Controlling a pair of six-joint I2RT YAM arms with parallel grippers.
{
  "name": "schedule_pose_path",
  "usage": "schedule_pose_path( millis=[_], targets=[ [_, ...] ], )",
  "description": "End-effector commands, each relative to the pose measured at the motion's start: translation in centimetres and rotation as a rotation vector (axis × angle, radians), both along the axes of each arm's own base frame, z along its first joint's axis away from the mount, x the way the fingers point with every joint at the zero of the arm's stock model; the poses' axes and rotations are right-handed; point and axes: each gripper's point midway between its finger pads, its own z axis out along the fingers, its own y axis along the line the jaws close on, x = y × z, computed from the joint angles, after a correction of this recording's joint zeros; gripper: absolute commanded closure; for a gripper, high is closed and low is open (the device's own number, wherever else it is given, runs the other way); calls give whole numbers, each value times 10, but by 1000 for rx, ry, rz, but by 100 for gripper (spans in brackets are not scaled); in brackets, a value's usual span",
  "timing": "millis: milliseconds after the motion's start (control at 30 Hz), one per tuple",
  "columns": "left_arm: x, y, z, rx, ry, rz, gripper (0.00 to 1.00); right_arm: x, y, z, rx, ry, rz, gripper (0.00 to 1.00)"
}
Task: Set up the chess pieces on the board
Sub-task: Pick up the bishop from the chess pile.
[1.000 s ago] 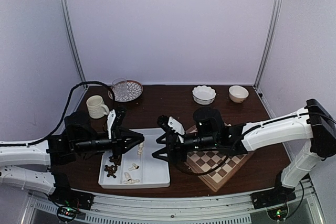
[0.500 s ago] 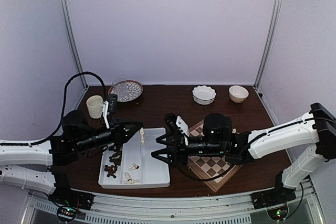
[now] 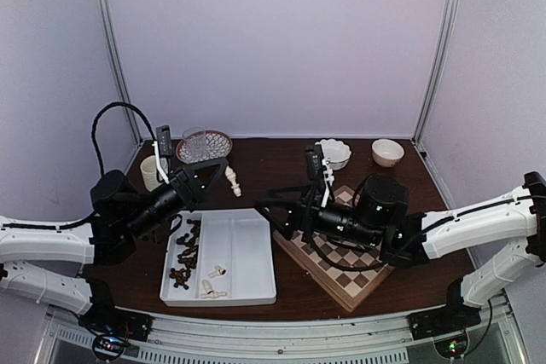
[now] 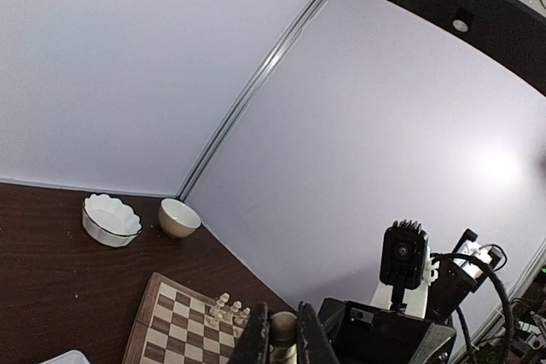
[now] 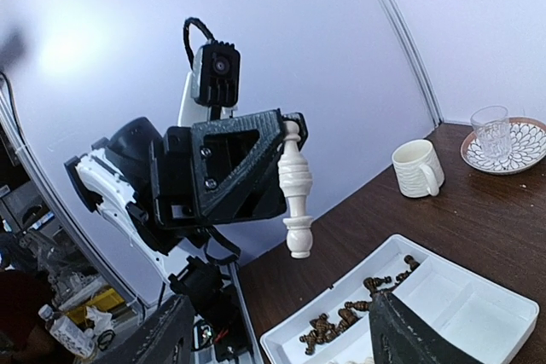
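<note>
Left gripper (image 3: 220, 170) clamped 1 cream chess piece (image 3: 232, 182) aloft, centre-left; right gripper (image 3: 271, 213) stood apart over the left edge of the board (image 3: 358, 283).

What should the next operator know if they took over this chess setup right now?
Left gripper: shut on a cream chess piece, gripped by its top and lifted in the air beyond the tray.
Right gripper: open and empty, facing that piece.
Done: a few standing cream pieces line one edge of the board.
Left: set the held piece on the board, possibly by handing it to the right gripper. Then move the loose cream pieces and the dark pieces lying in the tray.
</note>
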Motion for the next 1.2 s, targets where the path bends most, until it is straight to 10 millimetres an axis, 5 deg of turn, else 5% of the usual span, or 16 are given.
schedule_pose_path(
  millis=[0, 367, 767, 1167],
  targets=[
    [-2, 11, 45, -173, -55, 4, 100, -1, -2, 39, 128, 19, -56, 26],
    [-15, 24, 64, -298, -58, -52, 100, -3, 18, 58, 362, 49, -34, 42],
    [-25, 26, 69, -370, -25, -135, 100, -10, 39, 69, 383, -9, -7, 47],
    [-25, 23, 68, -407, -10, -162, 100, -11, 49, 81, 393, -56, -3, 62]
  ],
)
